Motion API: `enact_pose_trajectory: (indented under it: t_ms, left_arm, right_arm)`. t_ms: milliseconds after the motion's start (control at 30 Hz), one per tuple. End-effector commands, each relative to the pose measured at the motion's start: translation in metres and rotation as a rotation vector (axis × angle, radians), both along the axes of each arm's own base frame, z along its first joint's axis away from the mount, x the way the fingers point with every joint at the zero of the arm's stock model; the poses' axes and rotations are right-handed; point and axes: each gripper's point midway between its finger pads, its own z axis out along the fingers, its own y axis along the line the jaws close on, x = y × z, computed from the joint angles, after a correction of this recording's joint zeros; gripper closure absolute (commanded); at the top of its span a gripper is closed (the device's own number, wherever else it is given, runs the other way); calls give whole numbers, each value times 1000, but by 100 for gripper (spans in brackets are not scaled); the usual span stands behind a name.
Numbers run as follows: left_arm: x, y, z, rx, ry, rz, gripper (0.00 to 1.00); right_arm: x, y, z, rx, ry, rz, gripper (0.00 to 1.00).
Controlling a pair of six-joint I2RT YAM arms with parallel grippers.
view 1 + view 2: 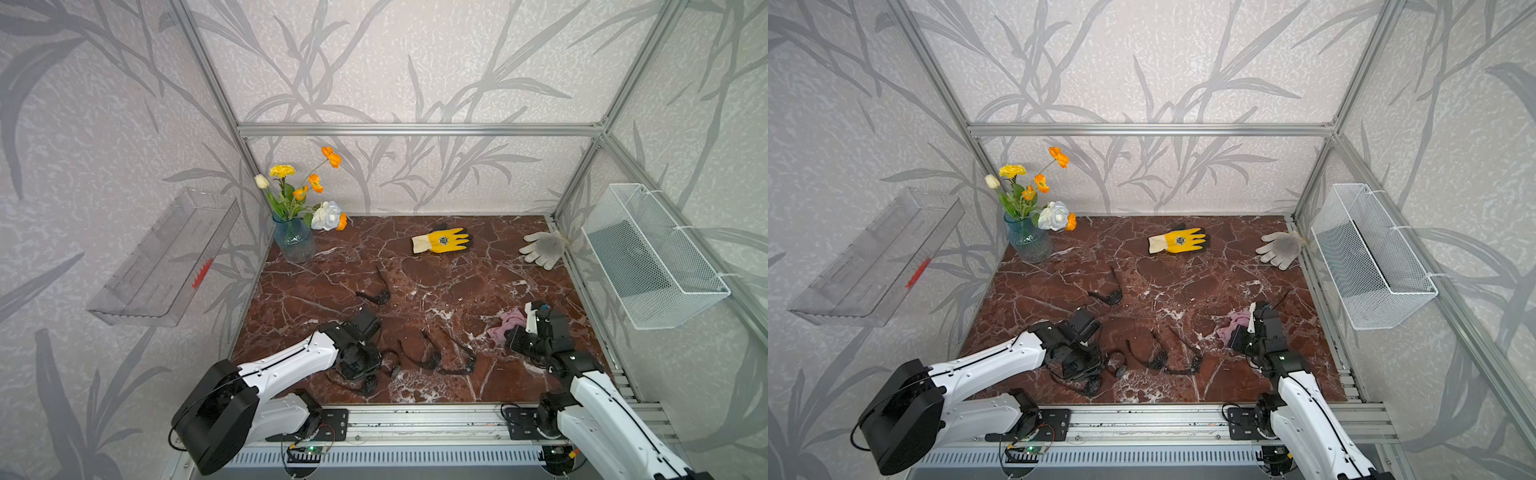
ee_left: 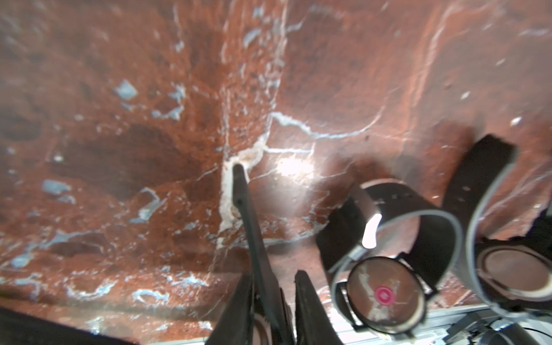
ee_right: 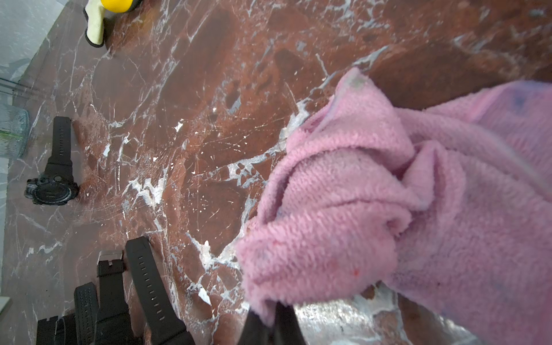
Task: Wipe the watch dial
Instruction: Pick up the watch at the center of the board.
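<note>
Two wrist views show what both top views hide: the left gripper (image 2: 273,280) straddles the strap of a black watch (image 2: 252,227) near the tabletop's (image 1: 498,266) front edge, pinching or not I cannot tell. The right gripper (image 3: 270,316) is clamped on the pink cloth (image 3: 373,194) near the right edge. A round-dial watch (image 2: 385,295) lies just beside the strapped one; a yellow glove (image 1: 442,240) lies by the back edge.

Watches (image 1: 432,362) front centre, cloth (image 1: 509,322) to right, gloves (image 1: 442,240) behind, vase (image 1: 294,242) back-left
</note>
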Motion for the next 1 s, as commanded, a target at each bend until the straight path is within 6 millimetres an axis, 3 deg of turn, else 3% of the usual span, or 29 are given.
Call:
enact_pose_trajectory:
  t_ms: [0,433,600,733,967]
  left_arm:
    - [-8,5,-7,30,25,-29,76]
    - [-17,-2,-16,8,51,-29,100]
    - [-12,-15,-8,-62,28,-13,100]
    - [21,-46,37,-215,-113,-23,100]
    - [90,-114,166,-635,-394,-90,100]
  right_arm:
    - [-7,-1,-6,-1,26,-6,100]
    - [-8,-2,-7,-3,29,-12,100]
    - [-7,-2,-4,1,24,-9,100]
    - [-6,0,4,0,14,10,100]
    - [5,5,46,-5,-89,54,100]
